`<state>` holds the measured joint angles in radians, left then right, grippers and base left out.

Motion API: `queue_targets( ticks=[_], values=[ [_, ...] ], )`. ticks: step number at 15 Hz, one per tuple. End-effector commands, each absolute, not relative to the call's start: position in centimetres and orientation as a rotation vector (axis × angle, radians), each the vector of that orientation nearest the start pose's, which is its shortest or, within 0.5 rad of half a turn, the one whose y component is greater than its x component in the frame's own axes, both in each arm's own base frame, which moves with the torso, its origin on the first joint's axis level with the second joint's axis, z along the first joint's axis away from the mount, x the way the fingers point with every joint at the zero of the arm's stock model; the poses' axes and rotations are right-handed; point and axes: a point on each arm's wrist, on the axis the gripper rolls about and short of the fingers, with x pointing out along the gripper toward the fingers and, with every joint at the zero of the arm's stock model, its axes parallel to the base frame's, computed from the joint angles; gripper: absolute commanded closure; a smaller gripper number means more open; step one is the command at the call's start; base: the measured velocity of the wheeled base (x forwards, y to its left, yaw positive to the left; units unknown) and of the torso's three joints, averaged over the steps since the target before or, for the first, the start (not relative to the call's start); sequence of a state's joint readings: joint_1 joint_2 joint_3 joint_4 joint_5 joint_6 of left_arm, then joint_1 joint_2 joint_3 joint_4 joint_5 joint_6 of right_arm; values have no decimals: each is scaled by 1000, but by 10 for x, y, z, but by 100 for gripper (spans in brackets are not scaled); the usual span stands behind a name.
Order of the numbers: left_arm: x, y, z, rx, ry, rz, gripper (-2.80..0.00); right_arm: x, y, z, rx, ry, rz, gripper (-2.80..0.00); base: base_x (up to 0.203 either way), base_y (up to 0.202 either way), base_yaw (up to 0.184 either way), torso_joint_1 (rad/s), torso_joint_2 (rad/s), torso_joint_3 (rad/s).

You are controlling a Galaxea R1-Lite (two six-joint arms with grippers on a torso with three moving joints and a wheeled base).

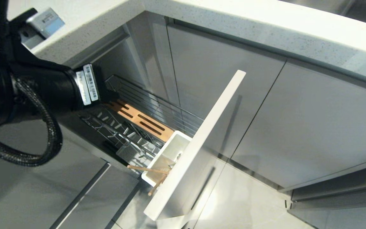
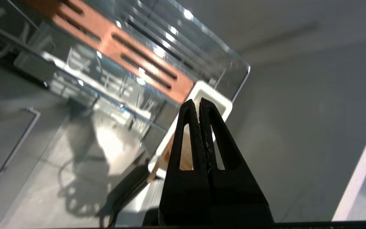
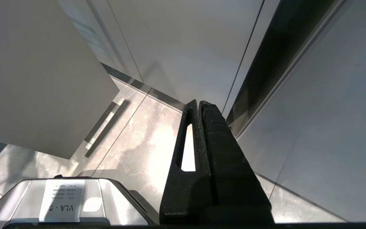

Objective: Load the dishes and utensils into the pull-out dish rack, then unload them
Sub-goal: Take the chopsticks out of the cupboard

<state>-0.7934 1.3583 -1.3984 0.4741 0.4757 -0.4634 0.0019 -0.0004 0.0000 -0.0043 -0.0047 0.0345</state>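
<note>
Your pull-out dish rack [image 1: 145, 124] stands drawn out. Only the chopsticks [image 1: 152, 178] show, leaning in the white utensil cup [image 1: 170, 152] at the rack's front-panel end. No plate or bowl is in view, so whether you are loading or unloading is unclear. Left gripper [image 2: 199, 101] is pressed shut and empty, with the cup beyond its tips. Right gripper [image 3: 198, 102], also shut, is parked above the floor.

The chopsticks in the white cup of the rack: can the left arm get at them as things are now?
Probably yes. The rack is pulled out, the chopsticks stick out of the white cup with nothing over them, and the left gripper hangs near the cup. Its fingers are shut, so it must open first.
</note>
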Motion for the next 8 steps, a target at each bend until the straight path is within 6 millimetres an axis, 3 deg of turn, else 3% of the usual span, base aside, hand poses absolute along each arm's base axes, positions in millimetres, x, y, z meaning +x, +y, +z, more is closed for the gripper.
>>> queue_targets(
  ticks=[1, 5, 6, 8],
  values=[
    [155, -148, 314, -119, 529, -200, 0, -23, 0, 75, 35, -8, -1, 0, 0, 0, 0, 0, 0, 0],
    [160, -161, 291, -74, 684, -145, 0, -23, 0, 75, 35, -8, -2, 0, 0, 0, 0, 0, 0, 0],
    [160, -160, 285, -63, 728, -119, -280, -23, 0, 75, 34, -8, -2, 0, 0, 0, 0, 0, 0, 0],
    [162, -162, 278, -46, 775, -91, -280, -23, 0, 75, 35, -8, -2, 0, 0, 0, 0, 0, 0, 0]
  ],
)
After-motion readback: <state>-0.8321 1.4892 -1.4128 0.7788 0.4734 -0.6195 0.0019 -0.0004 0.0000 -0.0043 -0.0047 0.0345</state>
